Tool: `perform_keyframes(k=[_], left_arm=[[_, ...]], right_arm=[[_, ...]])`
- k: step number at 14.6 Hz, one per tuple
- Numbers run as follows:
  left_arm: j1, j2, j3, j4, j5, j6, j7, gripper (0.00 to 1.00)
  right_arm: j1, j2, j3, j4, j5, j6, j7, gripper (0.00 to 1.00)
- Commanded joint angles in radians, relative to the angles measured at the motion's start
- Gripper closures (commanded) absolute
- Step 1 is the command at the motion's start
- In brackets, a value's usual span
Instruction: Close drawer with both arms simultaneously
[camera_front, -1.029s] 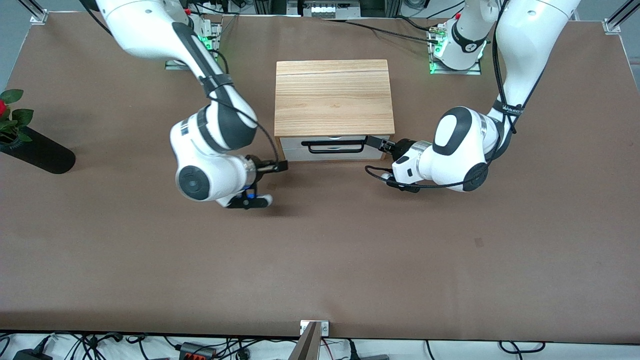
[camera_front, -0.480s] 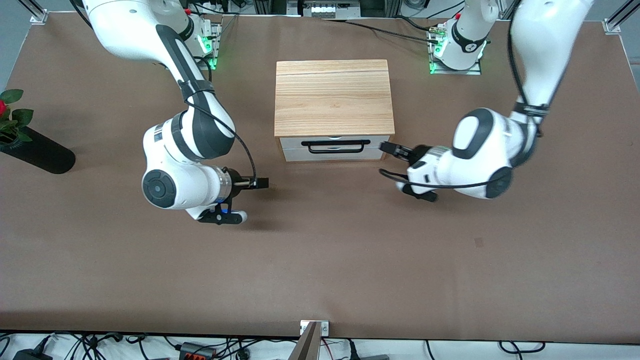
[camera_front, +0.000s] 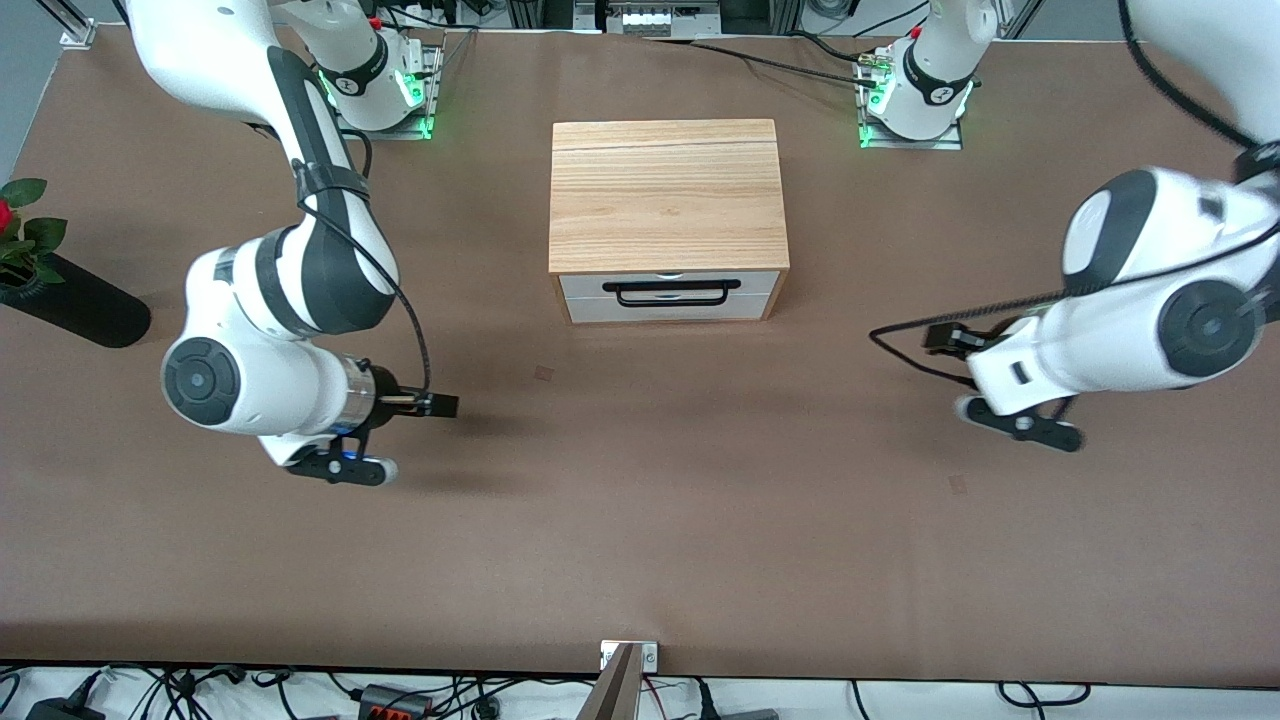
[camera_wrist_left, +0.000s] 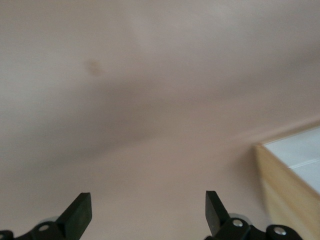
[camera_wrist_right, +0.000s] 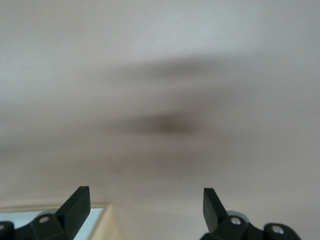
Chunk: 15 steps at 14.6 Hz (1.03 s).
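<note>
The drawer (camera_front: 668, 297), white front with a black bar handle (camera_front: 670, 292), sits pushed in flush with the light-oak cabinet (camera_front: 665, 195). My right gripper (camera_front: 440, 405) is open and empty over bare table, off the cabinet's corner toward the right arm's end. My left gripper (camera_front: 945, 338) is open and empty over bare table toward the left arm's end. In the left wrist view the open gripper (camera_wrist_left: 146, 212) faces the table, with the cabinet's corner (camera_wrist_left: 280, 190) and white drawer front (camera_wrist_left: 300, 150) at the edge. In the right wrist view the open gripper (camera_wrist_right: 144, 205) shows the cabinet's edge (camera_wrist_right: 111, 225).
A black vase (camera_front: 75, 300) with a red rose lies at the table's edge toward the right arm's end. A metal bracket (camera_front: 628, 660) stands at the table edge nearest the front camera. Both arm bases (camera_front: 915, 95) stand beside the cabinet.
Both grippers have drawn away from the drawer front, each outward toward its own end of the table. The drawer stays shut in the cabinet.
</note>
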Motion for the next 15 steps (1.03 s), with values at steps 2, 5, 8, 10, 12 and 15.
perform_keyframes(k=[2, 5, 8, 10, 12, 15], left_arm=[[-0.008, -0.035, 0.002, 0.161, 0.105, -0.184, 0.001, 0.00], [-0.024, -0.130, 0.081, 0.144, 0.050, -0.241, -0.031, 0.00], [-0.095, -0.314, 0.263, -0.078, -0.134, -0.122, -0.109, 0.00], [-0.157, -0.417, 0.338, -0.227, -0.135, 0.014, -0.105, 0.00], [-0.168, -0.495, 0.342, -0.350, -0.130, 0.166, -0.105, 0.00], [-0.171, -0.509, 0.347, -0.389, -0.130, 0.167, -0.056, 0.00]], right_arm=[[0.000, -0.029, -0.047, 0.022, -0.099, -0.029, 0.002, 0.00], [0.003, -0.046, -0.154, 0.035, -0.097, -0.029, -0.011, 0.00], [-0.047, -0.070, -0.193, 0.077, -0.082, -0.031, -0.016, 0.00], [-0.093, -0.092, -0.193, 0.077, -0.084, -0.026, -0.034, 0.00], [-0.130, -0.094, -0.191, 0.077, -0.090, -0.032, -0.035, 0.00], [-0.178, -0.103, -0.193, 0.077, -0.081, -0.037, -0.035, 0.00]])
